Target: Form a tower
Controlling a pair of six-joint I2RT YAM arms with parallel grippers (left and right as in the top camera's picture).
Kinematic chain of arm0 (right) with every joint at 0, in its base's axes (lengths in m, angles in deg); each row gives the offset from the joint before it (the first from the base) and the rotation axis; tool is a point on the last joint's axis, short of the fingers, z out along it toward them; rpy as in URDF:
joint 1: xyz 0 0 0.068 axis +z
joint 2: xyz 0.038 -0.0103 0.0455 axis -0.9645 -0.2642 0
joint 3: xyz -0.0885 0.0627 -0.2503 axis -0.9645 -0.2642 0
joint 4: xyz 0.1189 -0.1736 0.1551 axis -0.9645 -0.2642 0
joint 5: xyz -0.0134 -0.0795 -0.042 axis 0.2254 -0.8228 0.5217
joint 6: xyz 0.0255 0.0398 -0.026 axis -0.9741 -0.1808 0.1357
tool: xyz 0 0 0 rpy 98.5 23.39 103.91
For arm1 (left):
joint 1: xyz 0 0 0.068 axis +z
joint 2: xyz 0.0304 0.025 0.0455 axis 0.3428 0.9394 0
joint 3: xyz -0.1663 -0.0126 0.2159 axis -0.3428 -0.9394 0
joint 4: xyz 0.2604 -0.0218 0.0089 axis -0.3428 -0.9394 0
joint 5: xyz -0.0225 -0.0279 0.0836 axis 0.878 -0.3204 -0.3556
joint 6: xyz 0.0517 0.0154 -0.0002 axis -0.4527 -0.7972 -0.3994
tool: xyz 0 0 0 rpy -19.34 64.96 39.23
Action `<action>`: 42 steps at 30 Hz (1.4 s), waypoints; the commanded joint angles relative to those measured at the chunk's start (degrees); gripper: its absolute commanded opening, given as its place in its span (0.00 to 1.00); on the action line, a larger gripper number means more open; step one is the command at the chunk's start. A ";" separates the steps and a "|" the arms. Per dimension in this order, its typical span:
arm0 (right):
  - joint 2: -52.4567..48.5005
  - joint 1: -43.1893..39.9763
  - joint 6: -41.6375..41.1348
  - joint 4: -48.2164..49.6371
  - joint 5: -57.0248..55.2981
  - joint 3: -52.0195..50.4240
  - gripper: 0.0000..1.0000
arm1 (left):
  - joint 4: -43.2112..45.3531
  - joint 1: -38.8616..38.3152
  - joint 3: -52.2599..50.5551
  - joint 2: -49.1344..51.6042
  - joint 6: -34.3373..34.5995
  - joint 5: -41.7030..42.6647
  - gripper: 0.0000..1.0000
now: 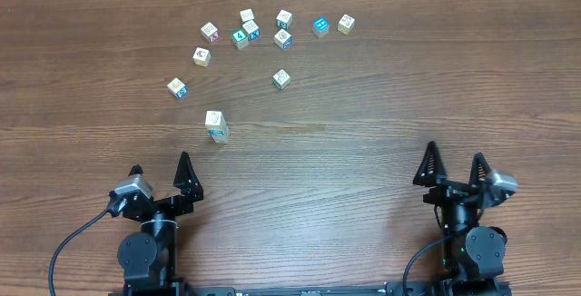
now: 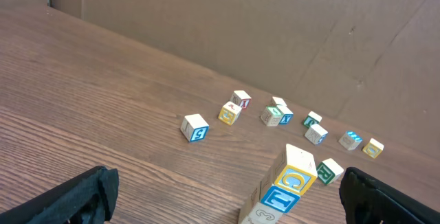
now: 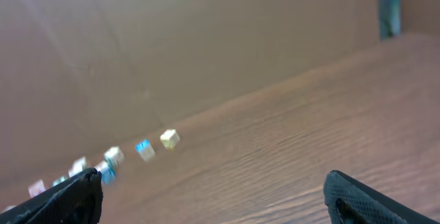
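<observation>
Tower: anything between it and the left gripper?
Nothing visible. In the overhead view only bare table lies between the left gripper, jaws open, and the tower. The nearest loose cube and the others sit beyond the tower, on its far side, apart from it.

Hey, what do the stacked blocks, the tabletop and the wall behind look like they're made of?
The tower: probably pale bare wood, matte, with printed coloured letters; grain too small to confirm. The tabletop: wood or wood-look laminate, brown streaked grain, dull sheen. The back wall: likely cardboard, flat matte brown with creases.
</observation>
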 commanded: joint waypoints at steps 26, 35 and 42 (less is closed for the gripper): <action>0.68 0.17 14.99 -0.83 10.97 -0.59 1.00 | 0.11 0.35 -0.20 -0.50 0.37 0.26 0.99; 0.68 0.17 14.99 -0.83 10.97 -0.59 1.00 | 0.11 0.35 -0.20 -0.50 0.37 0.28 1.00; 0.68 0.17 14.99 -0.83 10.97 -0.59 1.00 | 0.13 0.35 -0.20 -0.50 0.37 0.28 0.99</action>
